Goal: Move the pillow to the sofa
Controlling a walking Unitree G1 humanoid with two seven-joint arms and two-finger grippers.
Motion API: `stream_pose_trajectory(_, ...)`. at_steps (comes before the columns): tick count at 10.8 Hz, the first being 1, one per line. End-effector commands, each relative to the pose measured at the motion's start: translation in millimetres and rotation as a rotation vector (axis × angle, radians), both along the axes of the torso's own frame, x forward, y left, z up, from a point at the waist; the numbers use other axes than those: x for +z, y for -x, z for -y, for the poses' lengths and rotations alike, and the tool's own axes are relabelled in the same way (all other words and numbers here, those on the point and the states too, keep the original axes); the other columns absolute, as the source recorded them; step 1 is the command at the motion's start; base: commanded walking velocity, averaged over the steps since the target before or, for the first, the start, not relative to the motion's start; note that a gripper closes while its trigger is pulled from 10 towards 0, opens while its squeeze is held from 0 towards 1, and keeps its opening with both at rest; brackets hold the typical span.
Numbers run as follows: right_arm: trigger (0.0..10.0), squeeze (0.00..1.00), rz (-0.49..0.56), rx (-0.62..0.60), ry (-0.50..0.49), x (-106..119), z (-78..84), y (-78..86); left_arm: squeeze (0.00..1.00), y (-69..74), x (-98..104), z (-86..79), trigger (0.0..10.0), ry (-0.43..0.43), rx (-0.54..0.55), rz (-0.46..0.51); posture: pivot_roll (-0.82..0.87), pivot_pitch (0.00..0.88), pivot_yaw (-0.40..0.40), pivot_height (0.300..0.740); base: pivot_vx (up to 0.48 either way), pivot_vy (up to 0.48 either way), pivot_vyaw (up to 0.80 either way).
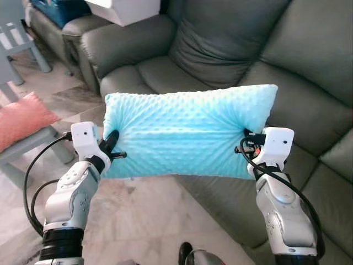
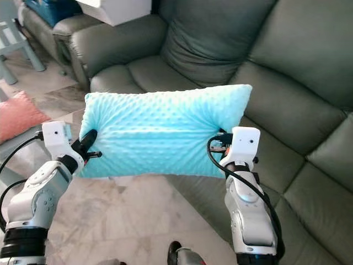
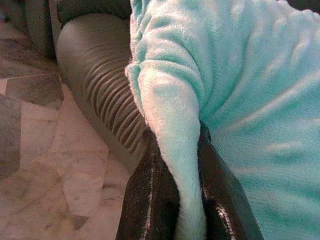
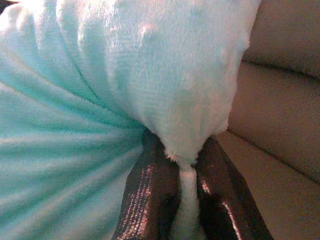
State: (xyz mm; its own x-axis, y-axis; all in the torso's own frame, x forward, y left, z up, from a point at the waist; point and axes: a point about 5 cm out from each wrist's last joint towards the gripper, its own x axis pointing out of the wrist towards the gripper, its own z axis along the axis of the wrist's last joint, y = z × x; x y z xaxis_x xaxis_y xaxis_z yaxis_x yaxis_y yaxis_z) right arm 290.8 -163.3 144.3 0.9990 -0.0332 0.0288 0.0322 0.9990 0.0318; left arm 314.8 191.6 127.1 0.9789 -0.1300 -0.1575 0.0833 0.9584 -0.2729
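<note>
1. The left hand (image 1: pixel 113 148), at the lower left of the head view, pinches a fold at one end of the turquoise dimpled plush pillow (image 1: pixel 187 132); the wrist view shows its black fingers (image 3: pixel 150 200) clamped on the fabric.
2. The right hand (image 1: pixel 248 144), lower right, grips the opposite end the same way.
3. The pillow hangs stretched between them at mid-frame, in front of the grey leather sofa (image 1: pixel 231 49) and seemingly clear of its seat.
4. A salmon-pink cushion (image 1: pixel 22 118) lies at the left edge, above the marbled tile floor (image 1: pixel 143 221).
</note>
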Motion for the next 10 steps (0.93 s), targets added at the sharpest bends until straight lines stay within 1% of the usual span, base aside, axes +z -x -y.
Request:
stream_pose_trajectory(1,10.0,0.00,0.027,-0.022,0.001,5.9,4.9,2.4,0.00,1.8,-2.2,-7.6,10.0,-0.017,0.025,-0.020,-0.08,0.182,-0.047,0.740,0.000,0.480,0.00)
stream_pose_trajectory(8,10.0,0.00,0.029,-0.022,0.005,7.4,5.3,1.3,0.00,-0.4,-2.9,-7.6,10.0,-0.030,0.010,-0.039,-0.08,0.180,-0.048,0.740,0.000,0.480,0.00)
stream_pose_trajectory(9,10.0,0.00,0.025,-0.025,0.008,7.2,5.8,1.6,0.00,-0.6,-2.0,-6.3,10.0,-0.063,-0.005,-0.025,-0.08,0.182,-0.049,0.740,0.000,0.000,0.00)
stream_pose_trajectory(10,10.0,0.00,0.024,-0.030,0.012,7.4,6.4,1.6,0.00,-0.8,-5.6,-3.6,10.0,-0.086,-0.030,-0.056,-0.08,0.183,-0.049,0.740,0.000,0.000,0.00)
